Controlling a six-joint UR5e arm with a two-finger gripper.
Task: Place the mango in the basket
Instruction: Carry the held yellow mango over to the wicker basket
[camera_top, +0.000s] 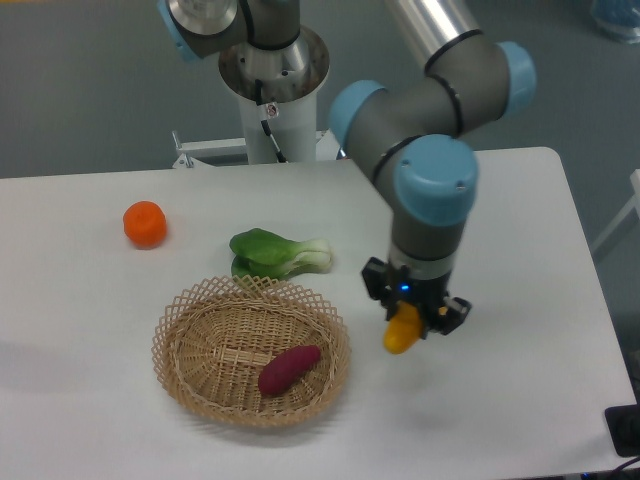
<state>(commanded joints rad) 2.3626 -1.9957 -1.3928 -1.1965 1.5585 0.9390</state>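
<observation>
1. One claw hangs just right of the basket, its dark fingers closed around the smooth yellow-orange mango, whose rounded lower end pokes out below, lifted off the white surface.
2. The basket is round, shallow, woven of pale straw with an open lattice rim; a dark purple-red sweet potato lies inside it.
3. Leafy green bok choy lies just behind the basket.
4. A round orange tangerine sits well behind-left of the basket.
</observation>
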